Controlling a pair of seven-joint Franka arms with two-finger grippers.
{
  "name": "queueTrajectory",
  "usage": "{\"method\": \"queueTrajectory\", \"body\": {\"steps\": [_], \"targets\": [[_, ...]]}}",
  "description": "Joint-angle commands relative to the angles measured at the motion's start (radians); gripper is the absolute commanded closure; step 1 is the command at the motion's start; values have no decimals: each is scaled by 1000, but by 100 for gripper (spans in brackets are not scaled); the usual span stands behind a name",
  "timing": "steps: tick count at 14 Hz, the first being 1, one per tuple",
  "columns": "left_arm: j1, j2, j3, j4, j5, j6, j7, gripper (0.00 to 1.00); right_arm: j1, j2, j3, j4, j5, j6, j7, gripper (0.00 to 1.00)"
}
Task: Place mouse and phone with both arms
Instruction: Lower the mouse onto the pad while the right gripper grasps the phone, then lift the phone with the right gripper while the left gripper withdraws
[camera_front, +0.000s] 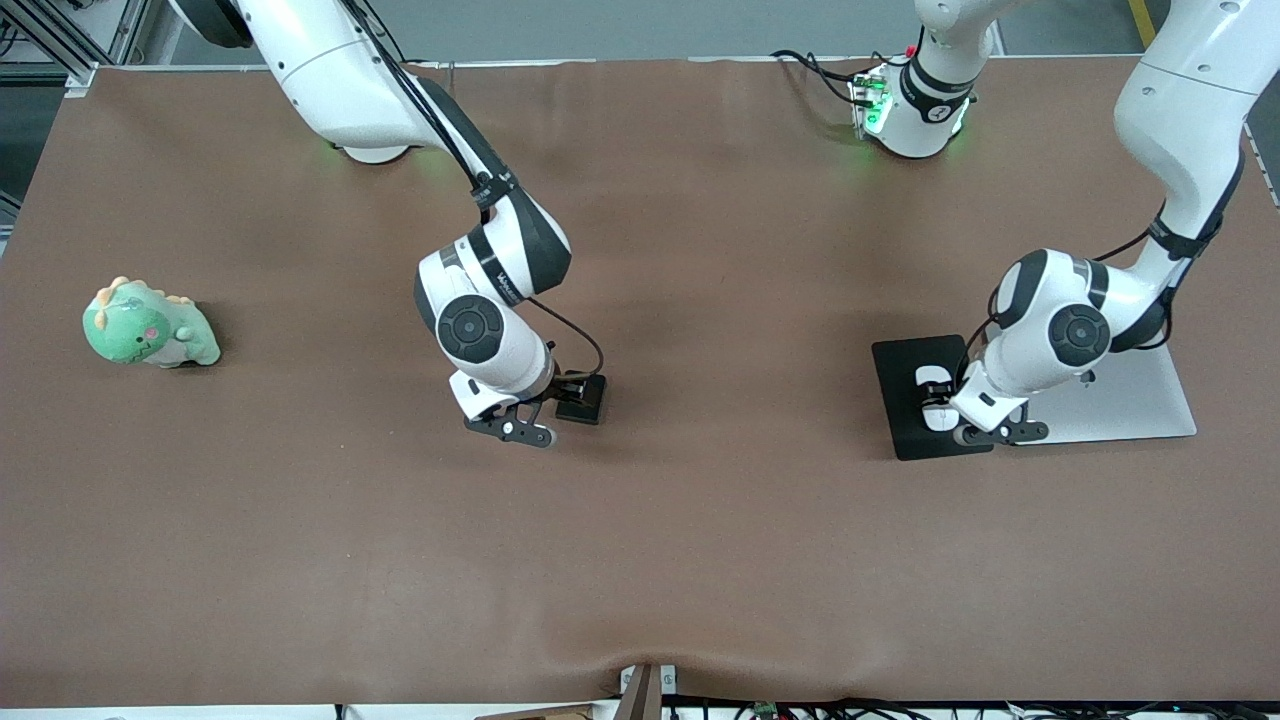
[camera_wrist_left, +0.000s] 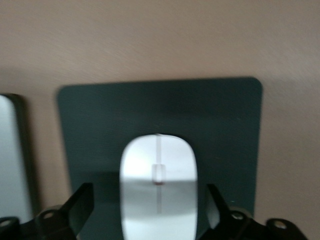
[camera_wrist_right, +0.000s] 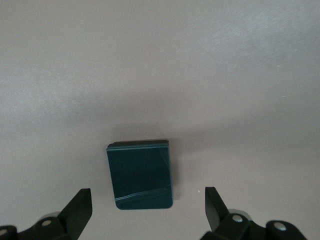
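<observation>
Left wrist view: the mouse lies on the pad, centred between the spread fingers of the left hand, which grips nothing. The right hand is likewise wide and empty, straddling the phone flat on the bench, aligned for grasping.

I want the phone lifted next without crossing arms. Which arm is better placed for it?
Right: the right gripper hangs open over the phone; the left gripper is open around the mouse.
</observation>
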Motion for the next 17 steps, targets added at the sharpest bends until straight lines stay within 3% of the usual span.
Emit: {"method": "queueTrajectory", "body": {"steps": [1,6,11,17], "targets": [[2,-46,-29,132,13,-235,17,0,28,50,-8,12,14,67,34,0],[23,-129,-57,261,-94,-460,133,0,38,92,-8,12,2,102,34,0],[82,-278,-59,264,-233,-532,198,0,57,105,-9,6,2,119,34,0],[83,-413,-53,272,-335,-592,203,0,64,116,-12,1,-29,130,34,0]]}}
